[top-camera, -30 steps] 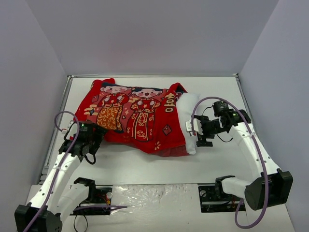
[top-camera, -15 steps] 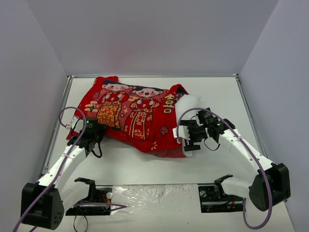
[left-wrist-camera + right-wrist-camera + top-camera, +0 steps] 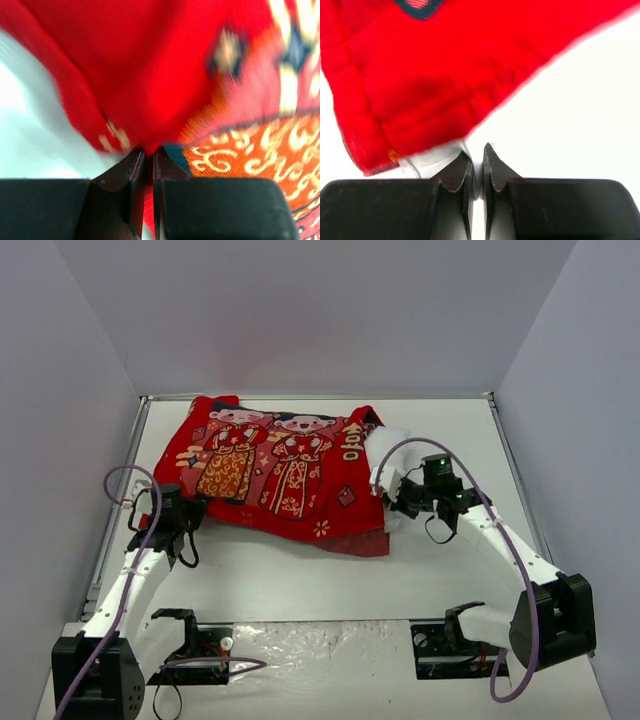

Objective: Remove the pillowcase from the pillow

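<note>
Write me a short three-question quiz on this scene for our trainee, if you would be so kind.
1. True or false: the pillow lies fully out of the pillowcase.
2. What does the left gripper pinch? A) pillowcase B) pillow C) cable
3. In the top view, at which end of the pillowcase does the pillow show?
Key: 1 false, only one end shows; 2 A; 3 the right end.
</note>
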Available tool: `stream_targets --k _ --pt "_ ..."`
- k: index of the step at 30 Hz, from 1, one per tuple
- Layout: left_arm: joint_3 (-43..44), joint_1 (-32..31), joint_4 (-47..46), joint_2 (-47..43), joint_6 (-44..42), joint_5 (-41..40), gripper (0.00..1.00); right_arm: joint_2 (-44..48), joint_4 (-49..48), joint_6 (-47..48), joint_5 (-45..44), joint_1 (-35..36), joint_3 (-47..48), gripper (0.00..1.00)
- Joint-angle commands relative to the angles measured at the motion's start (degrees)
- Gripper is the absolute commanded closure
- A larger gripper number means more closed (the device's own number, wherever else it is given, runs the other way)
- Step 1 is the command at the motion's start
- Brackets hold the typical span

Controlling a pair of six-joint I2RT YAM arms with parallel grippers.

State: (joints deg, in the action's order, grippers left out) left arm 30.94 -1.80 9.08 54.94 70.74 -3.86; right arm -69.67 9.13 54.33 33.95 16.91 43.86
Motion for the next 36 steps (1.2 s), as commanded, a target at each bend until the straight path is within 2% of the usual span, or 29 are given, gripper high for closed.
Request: stream_targets --k 1,8,14,18,20,22,24,26,28,29,32,33,34,36 --pt "1.75 8.99 -0.91 -1.94 -4.64 0.77 0.98 4.36 2.29 -5.11 2.86 -6.35 6.23 1.00" --pt "8.26 18.58 1.73 -1.85 -9.48 3.94 0.98 5.42 5.20 -7.65 4.10 -11.02 13.88 1.00" --pt "10.01 25.17 3.83 -4.13 -10.79 4.49 0.98 4.98 3.62 -9.23 -0.90 -14.00 17.13 1.00" --pt "11.69 25.88 4.54 -4.75 -11.42 3.15 0.98 4.72 3.00 -11.25 -2.31 -15.23 18.46 1.00" --pt "11.16 25.71 4.19 -5.19 -11.59 5.94 0.98 4.72 4.14 -12.40 0.13 -15.41 17.41 1.00" --pt "8.81 24.83 4.45 -6.15 -11.59 8.59 0.98 4.54 11.21 -10.30 5.30 -14.63 14.52 1.00" --pt "6.69 23.78 5.76 -7.56 -11.15 12.71 0.98 4.54 16.78 -5.21 6.03 -13.22 12.06 1.00" --pt "4.14 22.47 7.35 -10.28 -11.15 18.32 0.77 5.59 19.52 -7.46 5.95 -14.00 9.06 0.96" --pt "3.69 21.50 7.96 -13.26 -11.59 22.30 0.58 5.51 19.35 -13.34 6.47 -15.41 11.40 0.82" --pt "4.30 20.88 8.67 -14.50 -12.55 23.45 0.44 4.90 19.26 -19.72 8.13 -15.59 13.34 0.71" --pt "9.12 19.38 11.13 -19.33 -15.97 25.39 0.19 2.71 14.80 -32.30 11.57 -15.59 20.82 0.54" --pt "10.79 19.38 11.74 -20.04 -16.94 25.56 0.13 1.74 12.26 -41.84 11.14 -15.59 22.22 0.50" --pt "14.55 19.29 12.97 -20.57 -18.95 25.48 0.10 0.60 9.36 -44.98 10.61 -15.59 25.37 0.43" --pt "18.17 19.29 13.50 -19.00 -20.72 25.30 0.07 -4.14 7.32 -50.34 8.60 -15.59 28.03 0.36"
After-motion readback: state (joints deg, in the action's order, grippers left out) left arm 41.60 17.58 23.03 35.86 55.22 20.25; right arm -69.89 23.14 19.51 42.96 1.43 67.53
